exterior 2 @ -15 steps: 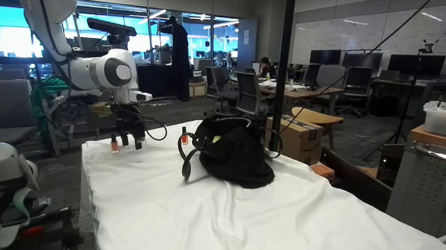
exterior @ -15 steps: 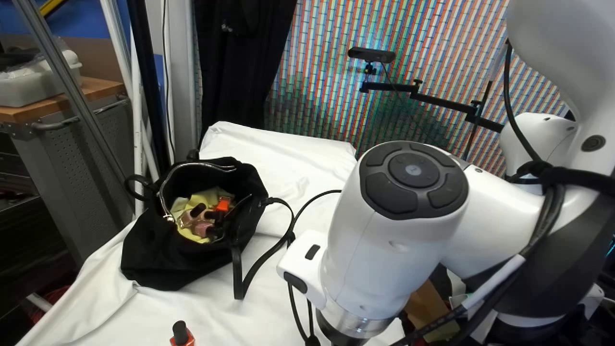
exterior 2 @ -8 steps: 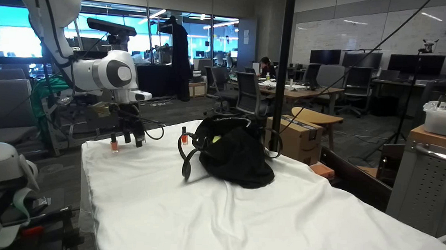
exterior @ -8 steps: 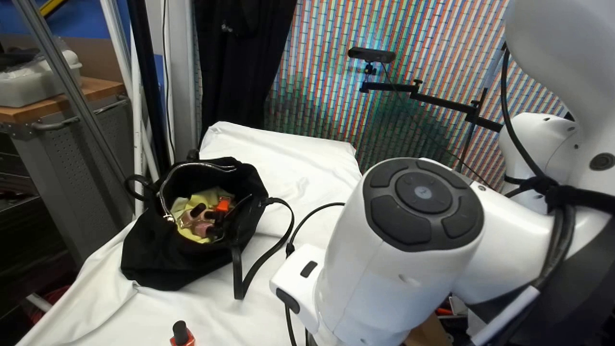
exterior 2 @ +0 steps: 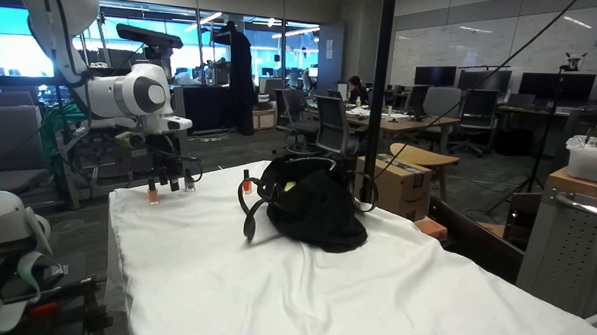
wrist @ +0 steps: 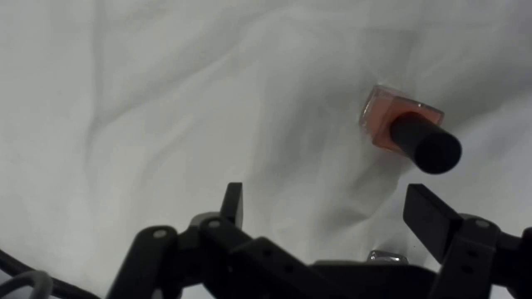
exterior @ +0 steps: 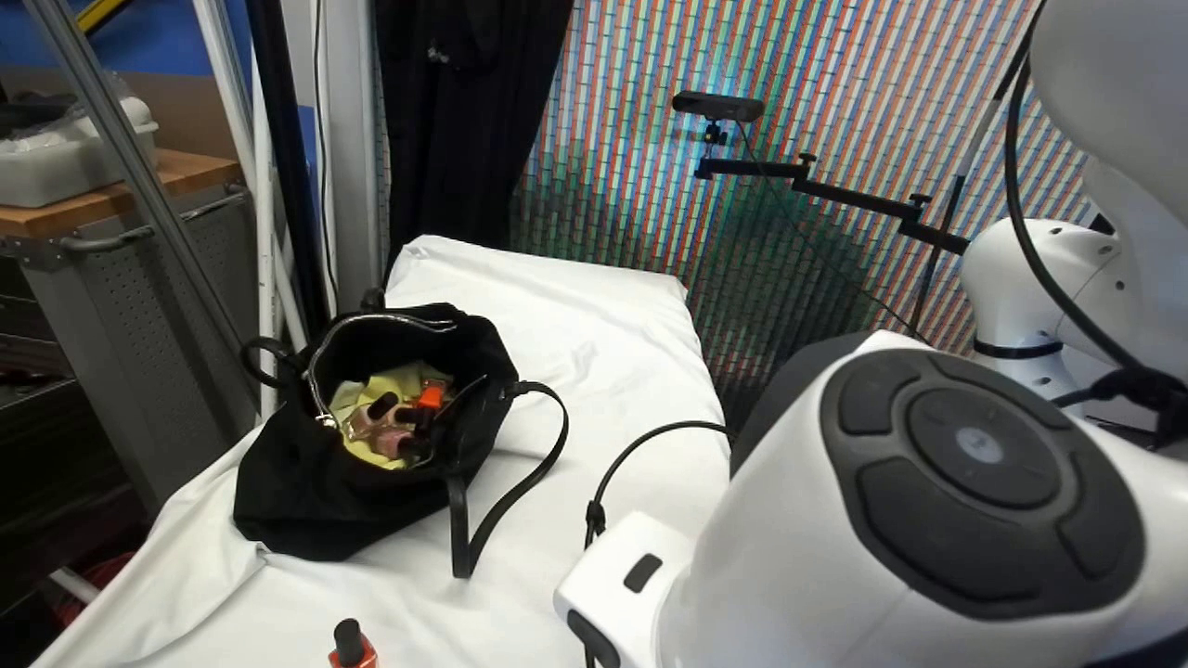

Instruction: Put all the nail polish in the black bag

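My claw [wrist: 326, 203] hangs above the cloth-covered desk [exterior 2: 207, 276], its two fingers wide apart with only cloth showing between the tips, so I'm holding nothing. I can't be sure which bottle comes next; the orange bottle [wrist: 386, 120] looks likelier to me, being in plain sight of the wrist camera. There it lies on the far side of the fingertips, right of the middle of the gap and nearly in line with the right-hand finger; in an exterior view it sits left of the claw and nearer. It stands upright, long axis pointing up, its squarish body turned askew to the line the fingers meet along. To take it, I judge I'd need to shift far and right in the wrist view until the cap falls between the fingers, then lower; stopping short risks the right-hand finger tipping it over.

A clear-looking bottle [exterior 2: 190, 184] stands just right of the claw in an exterior view, and the glassy corner [wrist: 387, 256] at the near side of the wrist view is probably the same one. The red bottle [exterior 2: 247, 184] stands just left of the black bag [exterior 2: 316, 211]; several bottles [exterior: 394, 441] already lie inside, so I'd call it about half done.
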`<action>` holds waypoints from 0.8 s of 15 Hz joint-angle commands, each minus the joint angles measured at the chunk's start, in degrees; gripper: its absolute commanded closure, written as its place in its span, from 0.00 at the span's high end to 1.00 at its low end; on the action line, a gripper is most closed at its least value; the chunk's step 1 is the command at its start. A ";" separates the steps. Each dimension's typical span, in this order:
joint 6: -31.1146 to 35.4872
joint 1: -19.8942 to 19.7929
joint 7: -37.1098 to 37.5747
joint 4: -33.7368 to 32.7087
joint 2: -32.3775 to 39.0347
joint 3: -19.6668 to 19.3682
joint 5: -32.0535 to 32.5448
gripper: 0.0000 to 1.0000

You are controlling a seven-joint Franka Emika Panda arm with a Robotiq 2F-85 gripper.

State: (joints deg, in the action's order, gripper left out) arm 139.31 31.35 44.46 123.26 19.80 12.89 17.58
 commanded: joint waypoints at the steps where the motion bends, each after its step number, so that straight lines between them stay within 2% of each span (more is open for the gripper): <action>1: -2.03 1.35 2.66 -1.79 0.69 0.19 -0.32 1.00; 12: -0.52 2.36 2.00 -0.71 0.88 2.09 -3.01 1.00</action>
State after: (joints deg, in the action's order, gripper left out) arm 138.59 33.36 46.75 122.88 20.59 14.63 16.16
